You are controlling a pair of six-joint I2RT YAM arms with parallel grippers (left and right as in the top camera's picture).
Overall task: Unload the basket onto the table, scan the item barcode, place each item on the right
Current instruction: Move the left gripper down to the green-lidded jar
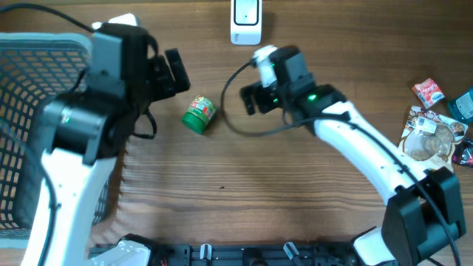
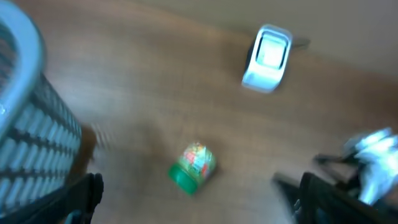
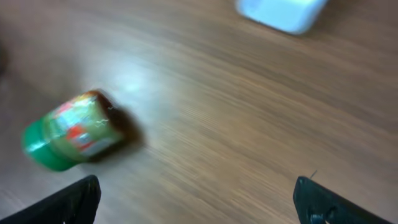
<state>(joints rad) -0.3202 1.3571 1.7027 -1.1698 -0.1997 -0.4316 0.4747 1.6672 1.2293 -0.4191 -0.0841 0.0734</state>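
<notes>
A grey basket (image 1: 29,111) of open mesh with a rounded rim sits at the far left of the wooden table (image 1: 244,199), whose brown grain runs side to side. The left gripper (image 1: 177,74), black and blocky, hangs just right of the basket with its jaws spread wide and nothing between them; its dark fingers (image 2: 81,199) show at the lower corners of the left wrist view.

A small round jar (image 1: 199,114) lies on its side on the bare wood between the two grippers, touching neither. It has a smooth green lid, a glossy label in red, yellow and green, and a dark brown end.

Behind it, at the table's far edge, stands a white scanner (image 1: 246,18), a rounded plastic block with a paler window. The right gripper (image 1: 250,100) is right of the jar, jaws also spread and empty, with a black cable looping beside it.

Crinkled foil packets (image 1: 436,125) lie at the far right.
</notes>
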